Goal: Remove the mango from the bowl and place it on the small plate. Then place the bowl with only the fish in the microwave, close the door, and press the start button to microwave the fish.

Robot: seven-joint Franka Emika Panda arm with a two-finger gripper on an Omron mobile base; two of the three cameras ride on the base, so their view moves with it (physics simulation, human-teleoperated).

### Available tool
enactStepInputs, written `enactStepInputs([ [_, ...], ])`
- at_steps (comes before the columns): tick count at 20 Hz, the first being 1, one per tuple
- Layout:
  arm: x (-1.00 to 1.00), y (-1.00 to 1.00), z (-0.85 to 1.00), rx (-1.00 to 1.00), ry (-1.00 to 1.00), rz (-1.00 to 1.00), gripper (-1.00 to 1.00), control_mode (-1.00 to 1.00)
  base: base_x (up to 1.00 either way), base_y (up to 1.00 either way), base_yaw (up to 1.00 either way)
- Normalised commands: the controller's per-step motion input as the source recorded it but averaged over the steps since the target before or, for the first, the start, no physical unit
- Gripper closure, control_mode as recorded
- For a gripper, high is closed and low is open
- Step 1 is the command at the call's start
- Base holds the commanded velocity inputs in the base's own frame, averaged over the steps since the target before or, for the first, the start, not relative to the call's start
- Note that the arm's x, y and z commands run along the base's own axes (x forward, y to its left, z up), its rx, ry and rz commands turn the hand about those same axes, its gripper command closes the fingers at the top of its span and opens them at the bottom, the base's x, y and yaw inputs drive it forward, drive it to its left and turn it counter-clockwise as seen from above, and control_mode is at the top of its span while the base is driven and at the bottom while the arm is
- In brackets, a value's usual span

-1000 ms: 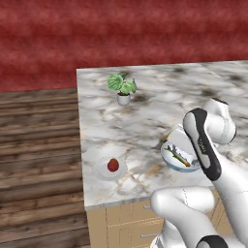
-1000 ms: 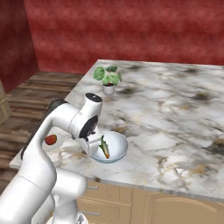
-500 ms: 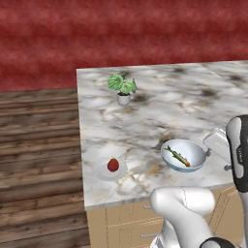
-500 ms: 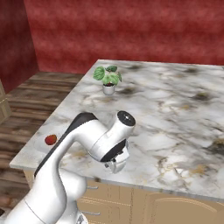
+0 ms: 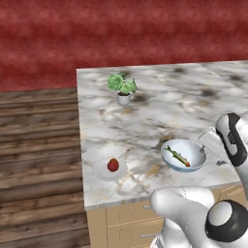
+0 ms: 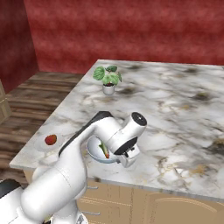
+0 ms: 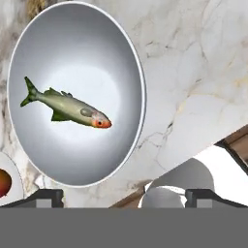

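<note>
The light blue-white bowl (image 5: 195,162) (image 7: 97,53) stands near the counter's front edge. The green-yellow fish (image 5: 177,156) (image 7: 67,107) lies in it alone. The red-orange mango (image 5: 113,164) (image 6: 50,140) rests on the small plate (image 5: 100,169) to the bowl's left. My gripper (image 7: 127,196) (image 6: 126,158) is open and empty, with its fingertips (image 7: 46,196) far apart. It hovers low over the counter's front edge, just right of the bowl. In the right base view my arm hides part of the bowl (image 6: 94,151). The microwave and its door are out of view.
A small potted plant (image 5: 122,87) (image 6: 107,78) stands at the back left of the marble counter (image 5: 160,111). The counter's left edge drops to a wooden floor (image 5: 38,145). A red wall runs behind.
My arm has swung from above the bowl over to its right, so the bowl and fish now show uncovered in the left base view. The gripper has stayed open.
</note>
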Motion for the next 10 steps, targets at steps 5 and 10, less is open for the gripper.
enactStepInputs([
  [5,0.2,-0.19,-0.59,0.0,-0.01,0.11,-1.0,-1.0,0.0,0.0,0.0],
  [10,0.02,-0.24,-0.34,0.0,-0.03,0.06,-1.0,-1.0,0.0,0.0,0.0],
])
